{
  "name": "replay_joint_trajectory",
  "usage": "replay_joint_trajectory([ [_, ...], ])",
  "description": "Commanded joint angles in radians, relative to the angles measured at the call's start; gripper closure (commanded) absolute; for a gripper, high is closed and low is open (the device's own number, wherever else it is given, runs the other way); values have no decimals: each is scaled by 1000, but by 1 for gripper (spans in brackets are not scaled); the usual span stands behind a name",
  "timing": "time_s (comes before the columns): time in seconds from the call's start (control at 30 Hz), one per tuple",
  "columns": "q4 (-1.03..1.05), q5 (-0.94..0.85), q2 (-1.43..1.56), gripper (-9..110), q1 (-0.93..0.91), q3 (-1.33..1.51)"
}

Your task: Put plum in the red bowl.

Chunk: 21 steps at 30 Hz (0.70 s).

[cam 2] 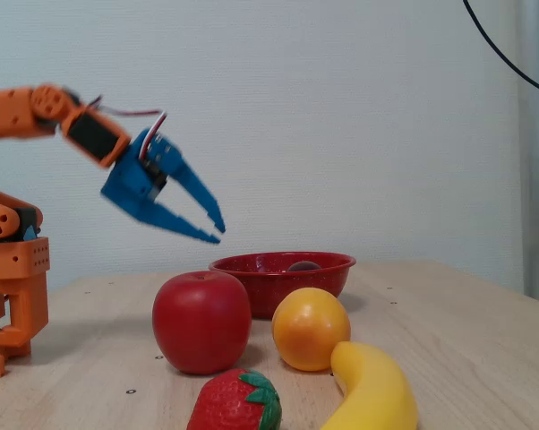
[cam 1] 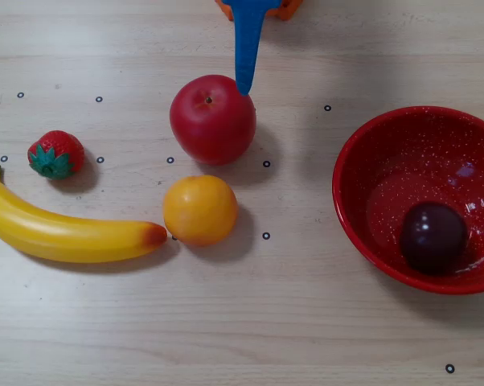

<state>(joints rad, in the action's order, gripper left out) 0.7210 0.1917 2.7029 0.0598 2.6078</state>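
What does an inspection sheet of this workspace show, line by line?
Surface: light wood table with small ring marks; nothing spilled.
Job's things: plum lies inside the red bowl, toward its lower right in the overhead view; only its top shows in the fixed view.
Clutter: apple, orange, banana and strawberry lie on the table outside the bowl; the banana tip touches the orange.
Gripper: gripper is in the air above the table, slightly open, holding nothing.
Cables: wires on the arm; a black cable at the upper right of the fixed view.
Surroundings: plain pale wall.
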Motion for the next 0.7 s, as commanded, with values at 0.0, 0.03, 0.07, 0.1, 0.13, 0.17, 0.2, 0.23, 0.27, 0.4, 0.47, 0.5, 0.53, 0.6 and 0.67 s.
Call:
replay_joint_trajectory([
  [0.0, -112, -23, 121, 101, 12, 81],
  [0.03, -137, -25, 155, 101, 9, 133],
  [0.07, -166, -25, 189, 101, 6, 187],
  [0.1, -192, -26, 224, 101, 3, 241],
  [0.13, -209, -26, 256, 101, -3, 288],
  [0.17, -230, -31, 285, 101, -9, 331],
  [0.2, -261, -38, 314, 101, -14, 377],
  [0.23, -290, -41, 342, 101, -20, 423],
  [0.27, -321, -49, 364, 101, -25, 466],
  [0.4, -244, -104, 416, 101, -48, 511],
  [0.47, -196, -132, 423, 101, -58, 511],
  [0.5, -176, -147, 428, 101, -63, 511],
  [0.53, -152, -153, 433, 101, -66, 511],
  [0.6, -95, -153, 439, 101, -74, 511],
  [0.67, -23, -155, 445, 101, -75, 511],
])
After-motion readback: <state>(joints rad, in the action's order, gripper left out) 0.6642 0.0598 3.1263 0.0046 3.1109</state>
